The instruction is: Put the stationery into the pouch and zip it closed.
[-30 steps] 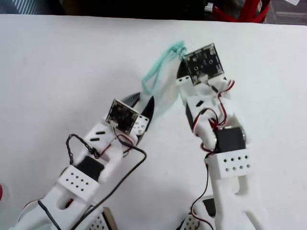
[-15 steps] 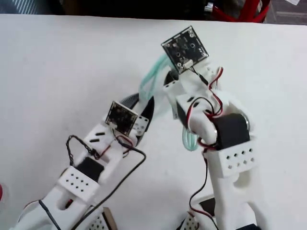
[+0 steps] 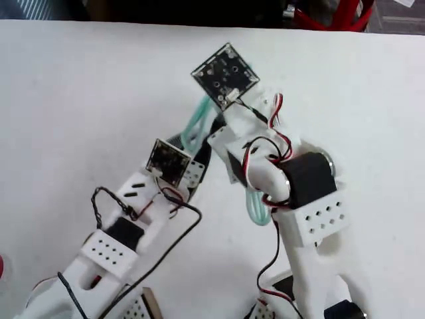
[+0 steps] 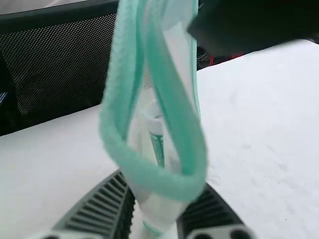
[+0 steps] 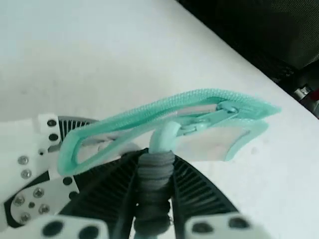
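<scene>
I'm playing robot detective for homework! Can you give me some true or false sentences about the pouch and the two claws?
1. The pouch has a green zip edge. True.
2. The left claw is wide open with nothing in it. False: it is shut on the pouch.
3. The table is white. True.
4. The pouch lies alone, with no claw touching it. False: the right claw grips it too, near the zip.
</scene>
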Robot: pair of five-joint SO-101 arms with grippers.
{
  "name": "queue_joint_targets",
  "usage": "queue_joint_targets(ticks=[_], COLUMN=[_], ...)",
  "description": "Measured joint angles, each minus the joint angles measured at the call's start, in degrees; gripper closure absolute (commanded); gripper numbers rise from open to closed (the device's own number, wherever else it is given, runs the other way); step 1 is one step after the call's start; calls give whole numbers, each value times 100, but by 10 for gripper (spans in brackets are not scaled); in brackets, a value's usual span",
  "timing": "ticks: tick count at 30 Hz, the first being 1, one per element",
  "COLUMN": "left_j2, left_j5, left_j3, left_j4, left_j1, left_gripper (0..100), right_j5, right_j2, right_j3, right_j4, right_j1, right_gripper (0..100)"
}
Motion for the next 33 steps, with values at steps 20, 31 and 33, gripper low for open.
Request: queue_joint_targets(ticks=[20,31,33], left_j2=[-167,-1547,-1556], left_j5=[0,0,0], left_j3=[-281,-273,-325], left_j4=[958,1776,1890], left_j1=[-123,-246,-281], left_gripper=[976,977,977], right_j5=[281,651,774], right_j2=[-580,-2400,-2901], right_j3=[765,1934,1952], right_j4=[79,325,325], right_j1=[-510,-686,-598], right_gripper=[958,700,704])
